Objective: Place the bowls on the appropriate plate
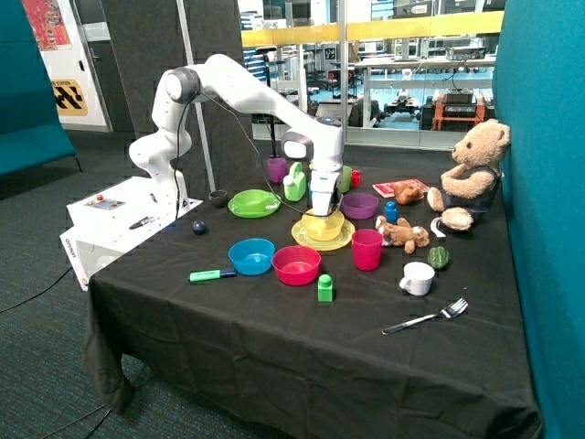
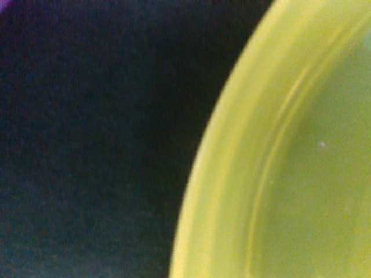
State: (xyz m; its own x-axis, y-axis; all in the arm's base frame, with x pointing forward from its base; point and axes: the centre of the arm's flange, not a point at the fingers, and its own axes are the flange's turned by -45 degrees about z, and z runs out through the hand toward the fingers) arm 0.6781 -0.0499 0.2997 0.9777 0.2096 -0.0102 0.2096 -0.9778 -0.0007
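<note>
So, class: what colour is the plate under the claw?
Yellow. The plate carries a yellow bowl beneath the claw; clearest in the outside view.

White jointed arm (image 1: 247, 87), black cable

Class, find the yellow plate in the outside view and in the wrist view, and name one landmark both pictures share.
Outside view: the yellow plate lies mid-table under the yellow bowl, below the gripper, between the purple bowl and the red bowl.
Wrist view: its rim fills one side.
Shared landmark: the black tablecloth.
</note>
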